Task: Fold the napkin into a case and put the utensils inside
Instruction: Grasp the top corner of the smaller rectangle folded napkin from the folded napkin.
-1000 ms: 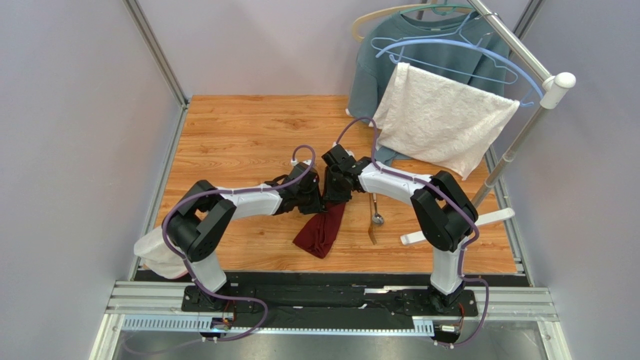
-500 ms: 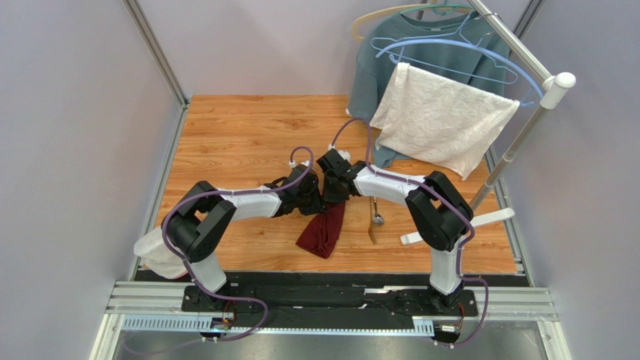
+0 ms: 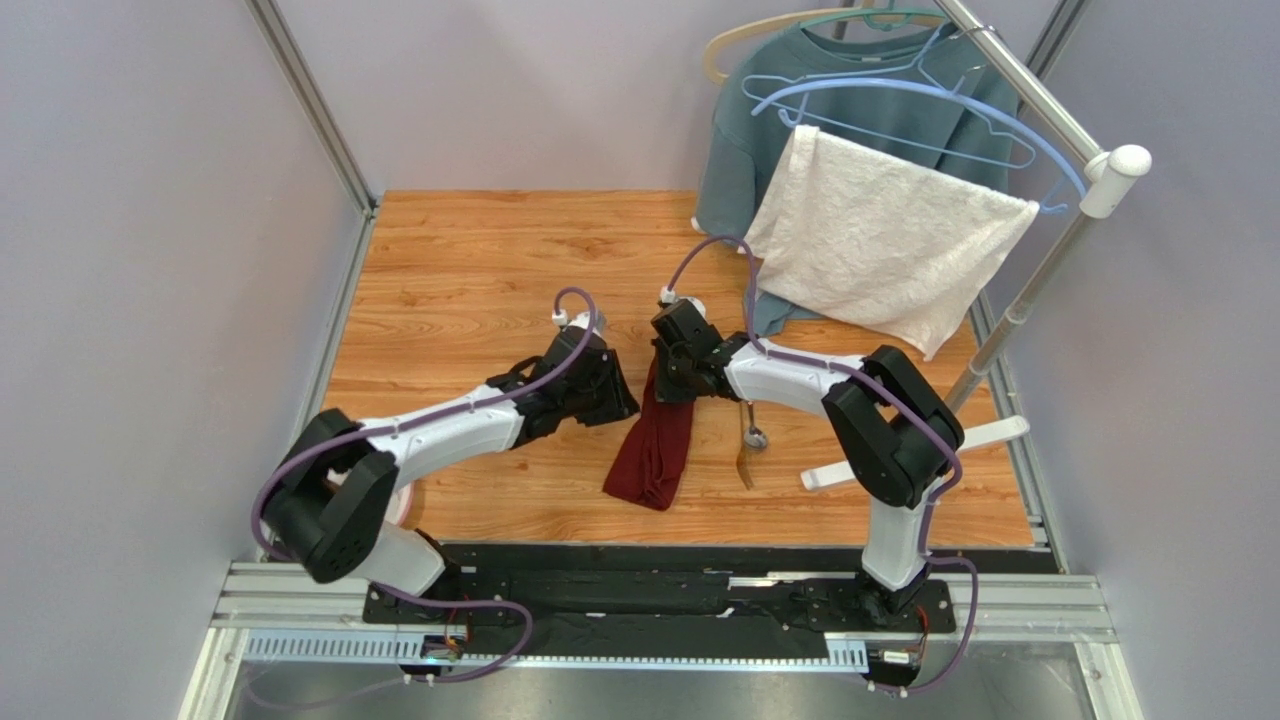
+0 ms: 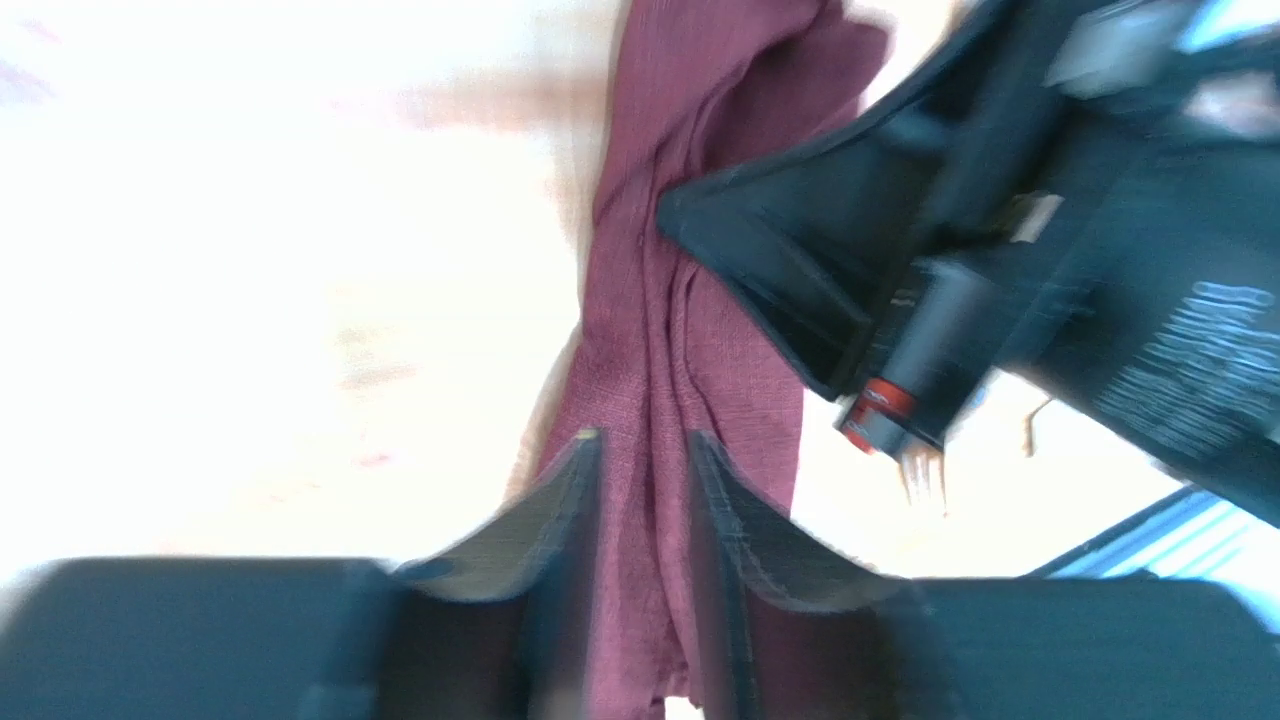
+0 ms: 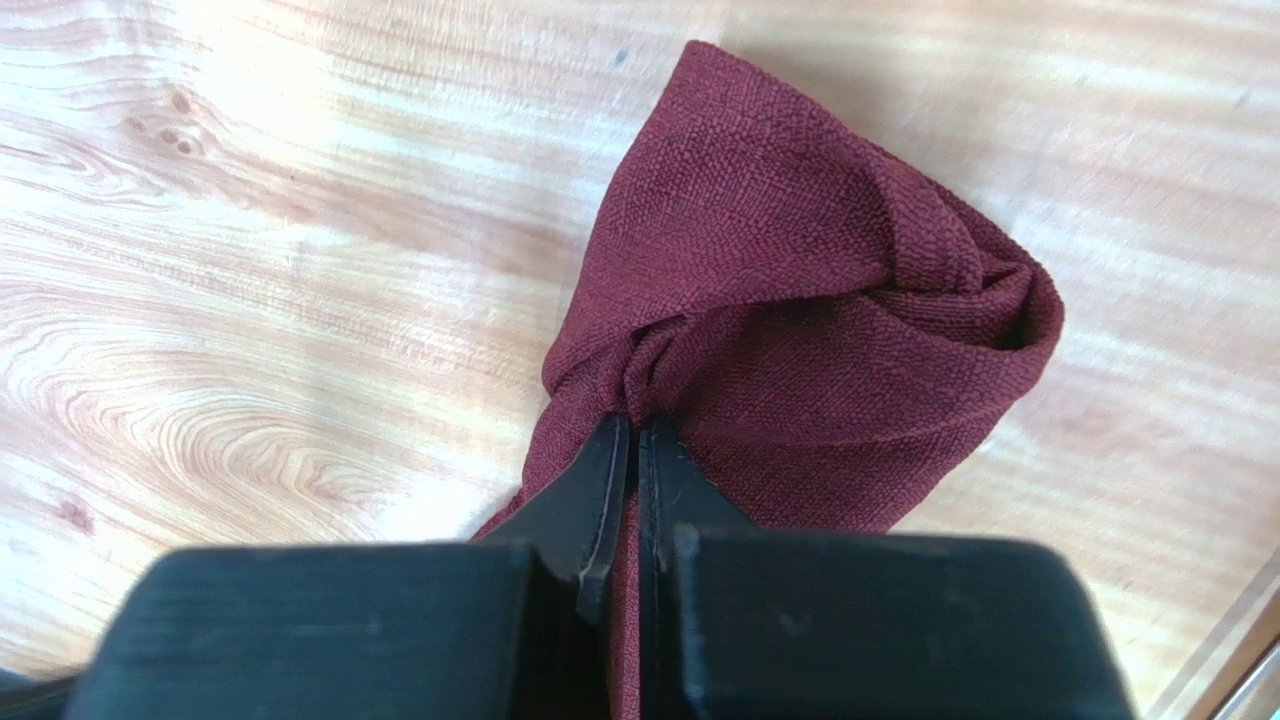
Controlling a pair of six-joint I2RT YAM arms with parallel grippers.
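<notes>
So, surroundings first: the far right corner of the wooden table point(image 3: 466, 270) is crowded by a clothes rack point(image 3: 1118, 168). A white textured towel point(image 3: 887, 240) is draped over it, a grey-blue sweatshirt point(image 3: 733, 150) hangs behind that, and there are a few hangers point(image 3: 902, 93) on the rail. From the top view the towel's lower edge hangs above the right arm's forearm, no telling whether they touch. A whitish bundle point(image 3: 308, 513) sits by the left arm's base, half hidden behind the arm.

The napkin point(image 3: 649, 458) is a bunched, twisted maroon strip mid-table toward the near edge, not folded into any case. The right gripper point(image 5: 634, 432) is pinched tight on its far end, fingers nearly meeting with cloth between them. The left gripper point(image 4: 642, 443) sits just left of it, jaws a bit apart, with cloth showing through the gap. That wrist view is blurry and blown out, so I can't tell if it's actually touching the fabric.

The spoon point(image 3: 756, 437) and fork point(image 3: 744, 468) lie on bare wood just right of the napkin, their upper handles tucked under the right arm.
</notes>
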